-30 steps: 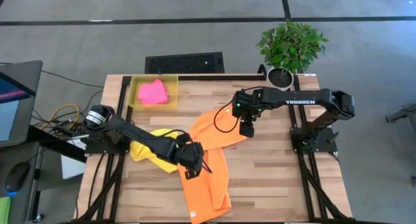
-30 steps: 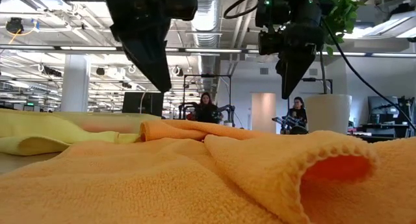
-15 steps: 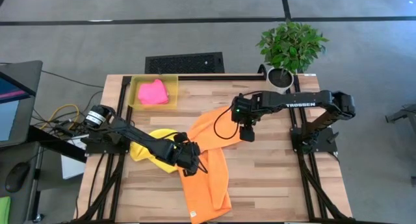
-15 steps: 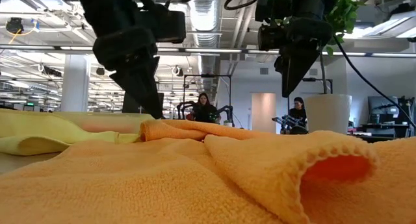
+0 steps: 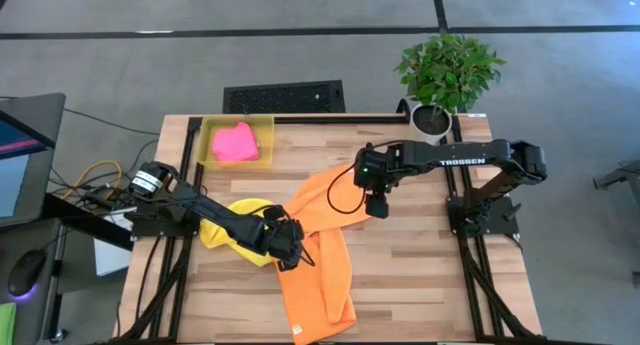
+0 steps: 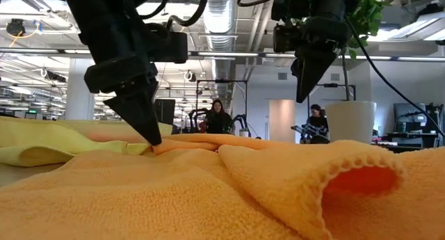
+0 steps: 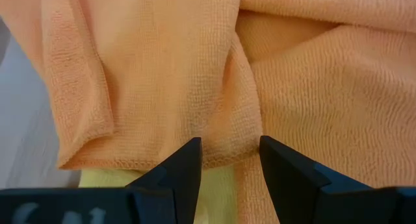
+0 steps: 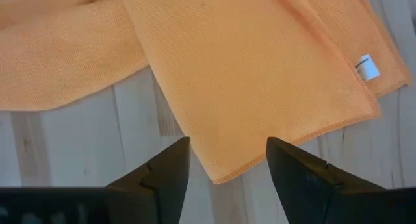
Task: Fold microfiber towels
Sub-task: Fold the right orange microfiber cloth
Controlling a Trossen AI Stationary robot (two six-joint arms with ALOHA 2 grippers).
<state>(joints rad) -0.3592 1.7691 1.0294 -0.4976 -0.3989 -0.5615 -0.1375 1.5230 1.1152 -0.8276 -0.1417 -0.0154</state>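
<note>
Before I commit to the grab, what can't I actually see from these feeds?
- High view: left tool tips, hidden under its own wrist.
- Low view: the table, blocked by orange towel folds.
- High view: most of the yellow towel, covered by the left arm.
- Pink towel: folded or bunched, too small to tell.

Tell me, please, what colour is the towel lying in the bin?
Bright pink towel, clearest in the high view.

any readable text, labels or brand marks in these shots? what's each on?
"TROSSEN": white letters on the right arm, high view.
White tag sewn at the edge of an orange towel, right wrist view: any print is too small to read.
Nothing else is legible.
</note>
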